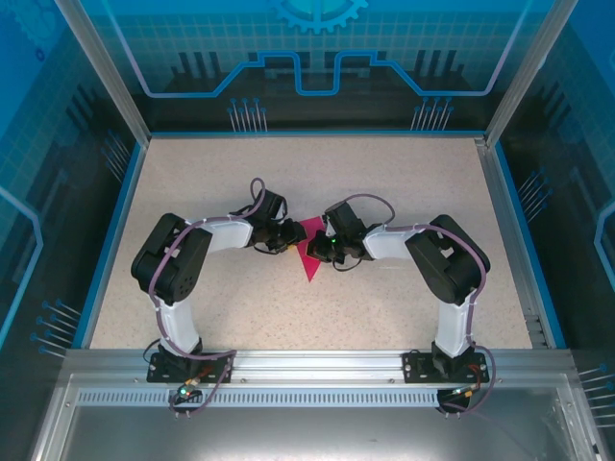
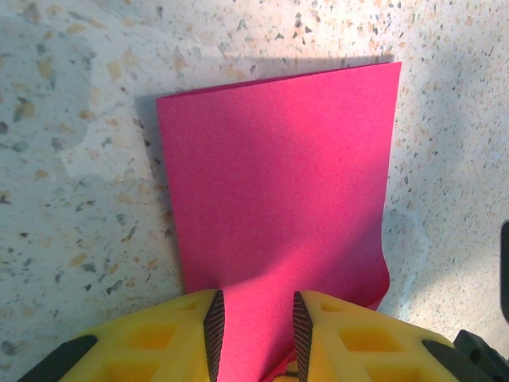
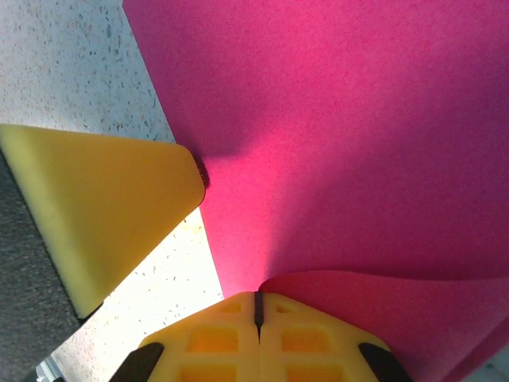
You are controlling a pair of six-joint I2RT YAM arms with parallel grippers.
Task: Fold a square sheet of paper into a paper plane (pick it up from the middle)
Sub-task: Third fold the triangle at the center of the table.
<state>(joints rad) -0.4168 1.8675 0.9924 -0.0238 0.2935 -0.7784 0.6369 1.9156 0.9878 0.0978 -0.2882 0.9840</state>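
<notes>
The worktop is pale speckled stone-look board with a blue rim. Blue see-through walls printed with circuit lines close it in, held by two slanted metal posts. A metal rail runs along the near edge and carries both arm bases.

Count: one worktop, two arms, two grippers, one paper.

The paper is magenta and lies mid-worktop between the two grippers, ending in a point towards the rail. In the left wrist view the paper bulges up off the worktop at its lower right.

The left gripper is part open; its yellow fingers stand either side of the paper's near edge with a gap between them. The right gripper is closed tight, fingertips pinching a curled-up flap of the paper.
</notes>
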